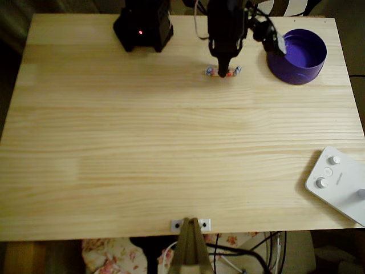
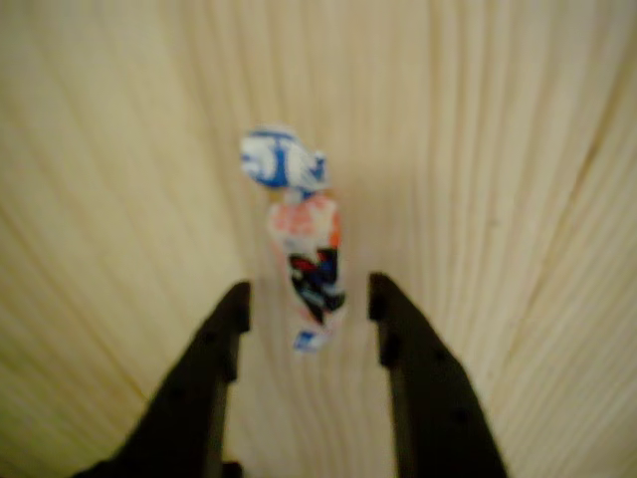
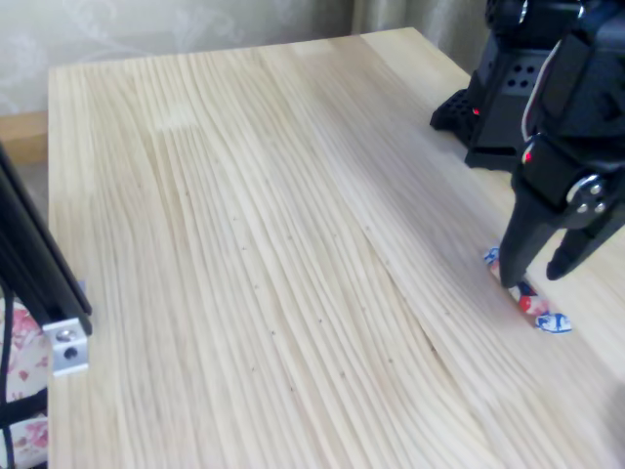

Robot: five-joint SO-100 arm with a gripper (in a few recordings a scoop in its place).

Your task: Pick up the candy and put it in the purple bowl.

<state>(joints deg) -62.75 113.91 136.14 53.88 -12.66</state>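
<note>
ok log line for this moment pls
phase: grasp approach | claw: open, straddling candy | candy: on table, not lifted | purple bowl: empty

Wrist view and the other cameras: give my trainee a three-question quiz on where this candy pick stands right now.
1. True or false: the gripper is shut on the candy.
2. Multiple choice: in the overhead view, the purple bowl sits (A) left of the candy, (B) right of it, (C) below it.
3. Fill in: the candy lies on the wooden ____.

Key: 1 false, the jaws stand open with one end of the candy between the fingertips. 2 B. 3 table.
</note>
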